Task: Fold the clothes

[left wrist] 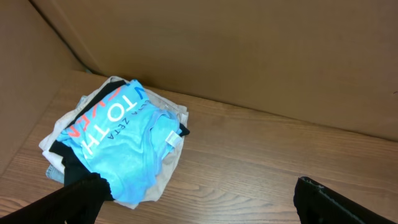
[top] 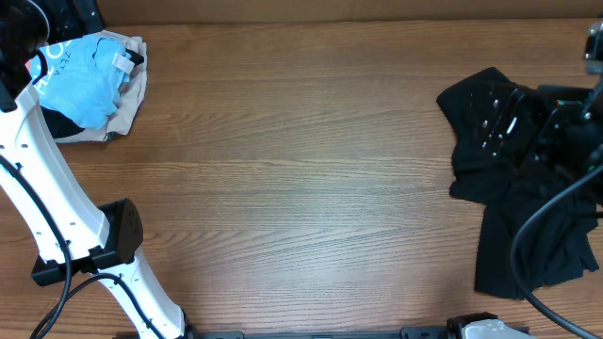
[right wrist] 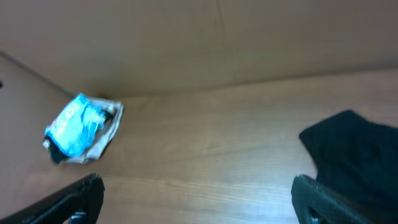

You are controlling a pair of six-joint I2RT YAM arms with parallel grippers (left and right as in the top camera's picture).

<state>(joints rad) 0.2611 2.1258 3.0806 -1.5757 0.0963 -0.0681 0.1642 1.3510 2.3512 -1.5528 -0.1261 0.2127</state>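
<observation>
The thin light-blue T-shirt with printed lettering (left wrist: 124, 146) lies bunched at the far left of the wooden tabletop (top: 301, 169), resting on a small stack of folded beige and black garments (top: 135, 94). The larger black polo shirt (top: 513, 226) lies crumpled at the right edge, well apart from it, beneath the right arm. Left end effector (left wrist: 202, 202): fingers spread wide, holding nothing, poised near the T-shirt. Right end effector (right wrist: 199, 199): likewise spread and empty, above the polo. Judgement: both garments are light and limp and will sag and slide. Pinch each at a shoulder seam or hem corner, where the fabric doubles, then lift clear before spreading flat.
</observation>
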